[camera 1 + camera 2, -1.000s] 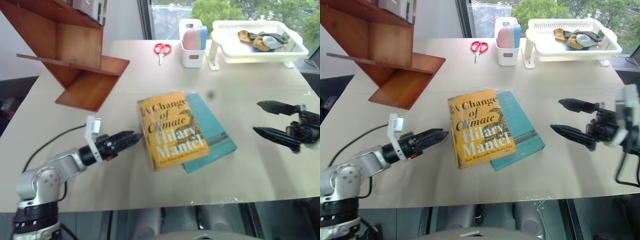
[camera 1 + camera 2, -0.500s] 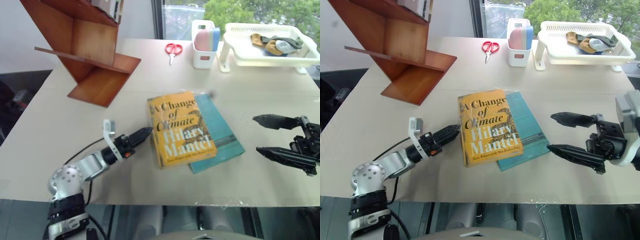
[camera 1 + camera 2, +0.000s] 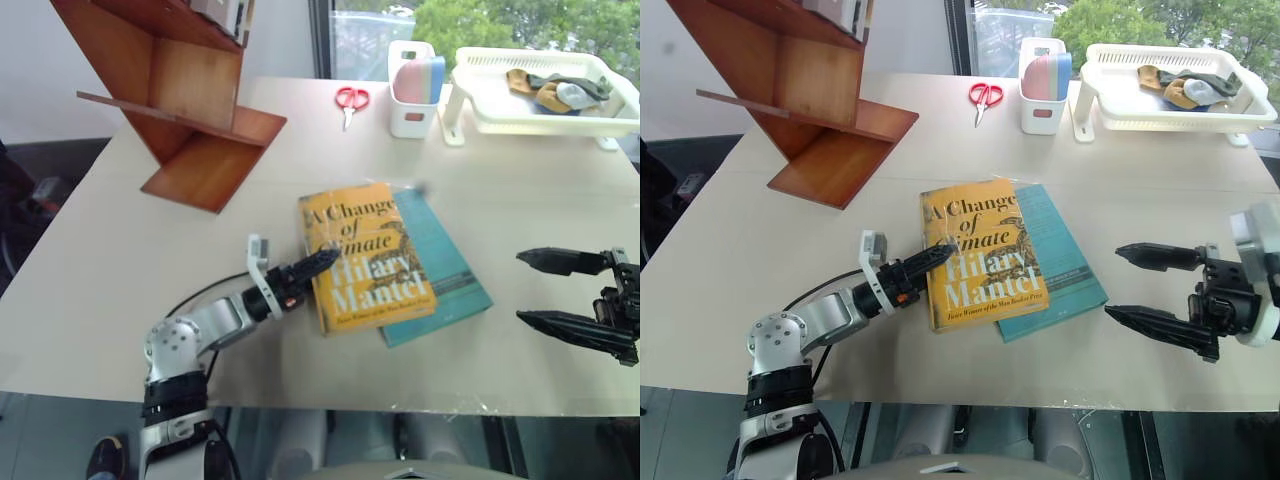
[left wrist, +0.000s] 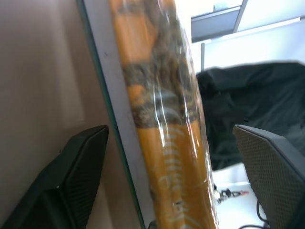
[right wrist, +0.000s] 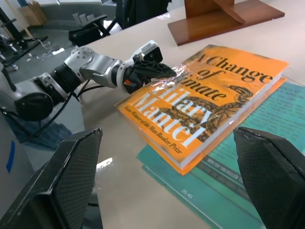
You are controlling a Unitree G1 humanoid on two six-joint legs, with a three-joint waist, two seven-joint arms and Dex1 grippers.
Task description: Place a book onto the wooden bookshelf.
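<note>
The yellow-orange book (image 3: 365, 255), titled "A Change of Climate", lies flat mid-table on top of a teal book (image 3: 450, 275). My left gripper (image 3: 325, 260) is at the yellow book's left edge, one finger over the cover and one beneath. In the left wrist view the book's edge (image 4: 162, 109) runs between the two fingers (image 4: 81, 171) with gaps on both sides, so the gripper is open. My right gripper (image 3: 1113, 281) hovers open to the right of the books and holds nothing. The wooden bookshelf (image 3: 190, 120) stands at the table's far left.
Red scissors (image 3: 350, 98), a white holder (image 3: 413, 110) with pink and blue items, and a white tray (image 3: 530, 118) with cloths line the far edge. Bare tabletop lies between the shelf and the books. A black cable trails behind my left arm.
My left gripper has moved right from beside the book to its left edge, with the jaws now astride it. The head camera shifted. The right gripper stays open but has moved a little toward the front edge.
</note>
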